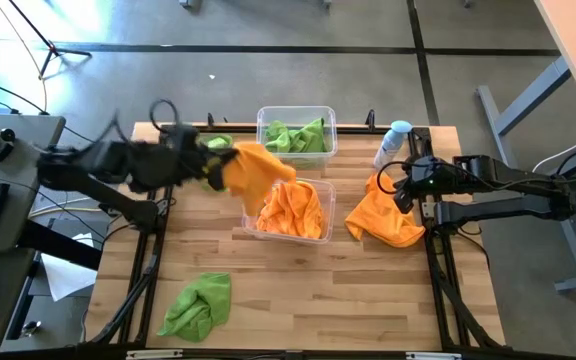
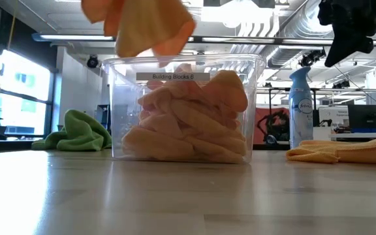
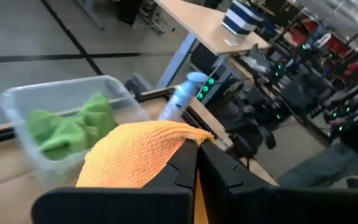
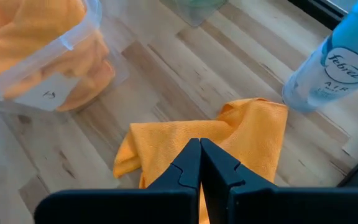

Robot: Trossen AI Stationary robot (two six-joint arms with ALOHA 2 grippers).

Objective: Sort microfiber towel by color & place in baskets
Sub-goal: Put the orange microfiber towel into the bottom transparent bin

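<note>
My left gripper (image 1: 220, 162) is over the table's far left part, shut on an orange towel (image 1: 256, 172) that hangs above the near basket (image 1: 324, 188). That basket is heaped with orange towels (image 2: 188, 124). The far basket (image 1: 330, 118) holds green towels (image 3: 67, 127). My right gripper (image 4: 199, 152) is shut and hovers high (image 2: 348, 29) over another orange towel (image 1: 383, 218), which lies crumpled on the table's right side; it touches nothing. One green towel (image 1: 198, 305) lies near the near edge, and another (image 1: 216, 143) lies behind the left gripper. My left gripper pinches the orange towel between its two fingers at a bunched fold (image 3: 188, 138) near the towel's top. The fingers reach roughly level from the table's left. The towel is lifted clear and hangs slack (image 2: 145, 29) over the near basket's rim.
A pale blue spray bottle (image 1: 392, 142) stands at the far right, close to the right gripper and the loose orange towel. The two baskets sit one behind the other mid-table. Bare wood lies along the near edge (image 1: 318, 310), right of the green towel.
</note>
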